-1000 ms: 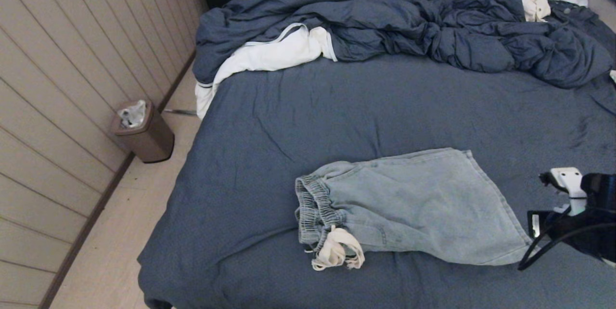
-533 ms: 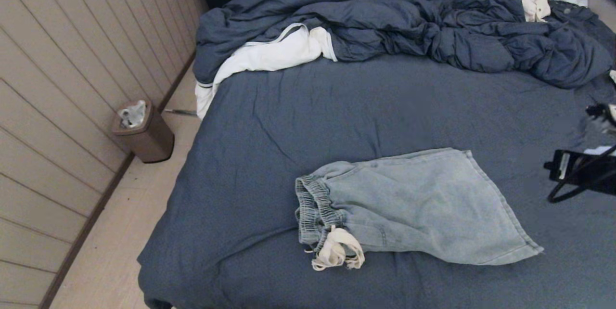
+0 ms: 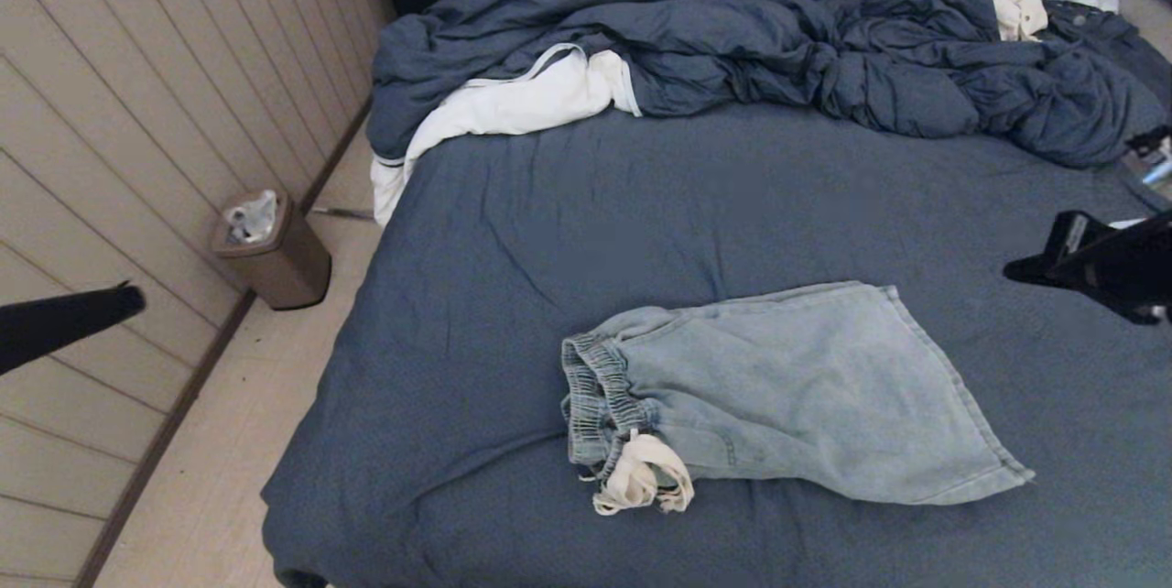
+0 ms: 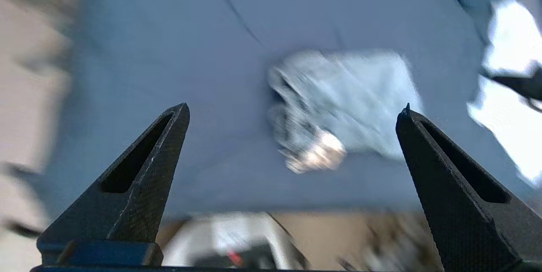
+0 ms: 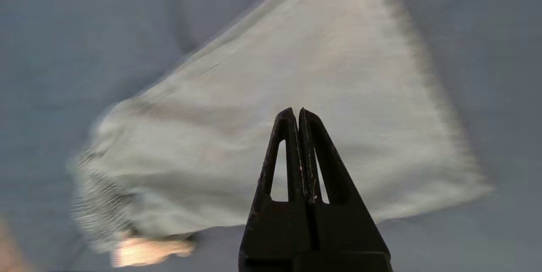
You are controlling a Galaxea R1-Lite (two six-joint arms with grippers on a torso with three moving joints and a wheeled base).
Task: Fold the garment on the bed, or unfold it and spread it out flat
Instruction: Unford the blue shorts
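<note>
Right end effector [image 5: 298,113] hovers above shorts [image 5: 296,136].

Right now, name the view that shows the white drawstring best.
Head view: the white drawstring lies sharply bunched at the denim shorts' waistband. Both wrist views show only a pale smear there.

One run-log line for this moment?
shorts: folded on bed, untouched | left gripper: open, beside the bed | right gripper: shut, empty, above shorts
</note>
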